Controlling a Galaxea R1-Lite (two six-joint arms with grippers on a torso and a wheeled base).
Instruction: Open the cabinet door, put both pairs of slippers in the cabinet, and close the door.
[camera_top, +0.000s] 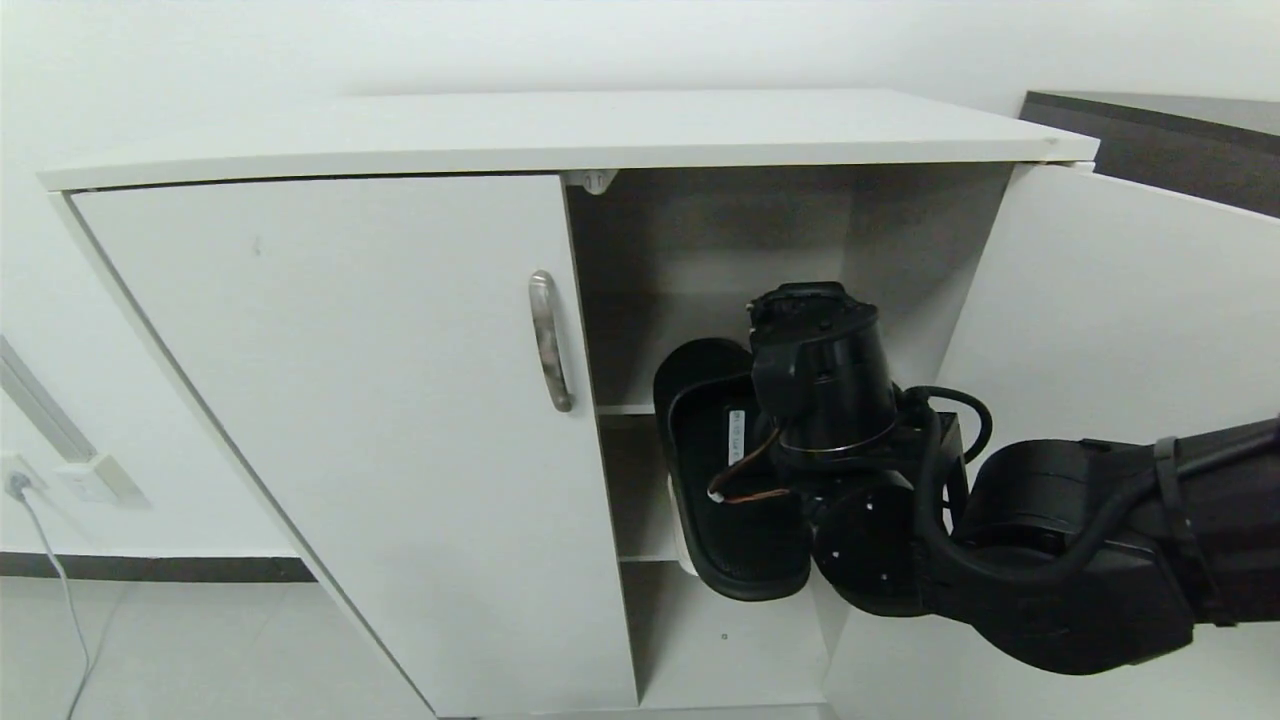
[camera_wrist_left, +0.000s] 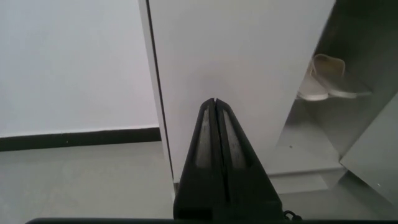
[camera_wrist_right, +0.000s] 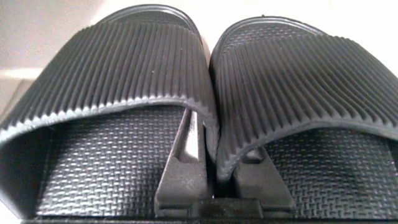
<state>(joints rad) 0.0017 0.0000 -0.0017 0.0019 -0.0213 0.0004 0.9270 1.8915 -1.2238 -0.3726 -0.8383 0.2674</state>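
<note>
The white cabinet (camera_top: 560, 130) stands with its left door (camera_top: 340, 400) closed and its right door (camera_top: 1110, 320) swung open. My right gripper (camera_wrist_right: 214, 146) is shut on a pair of black slippers (camera_top: 730, 480), pinching the inner edges of both where they meet. The black slippers (camera_wrist_right: 124, 81) are held roughly level in the cabinet's opening, in front of the middle shelf (camera_top: 625, 408). A pair of white slippers (camera_wrist_left: 323, 78) lies on a shelf inside. My left gripper (camera_wrist_left: 214, 106) is shut on nothing, low before the closed left door.
A metal handle (camera_top: 548, 340) sits on the closed door's right edge. A wall socket with a cable (camera_top: 15, 485) is at the left, above bare floor (camera_top: 150, 650). A dark surface (camera_top: 1150, 140) lies behind the cabinet at the right.
</note>
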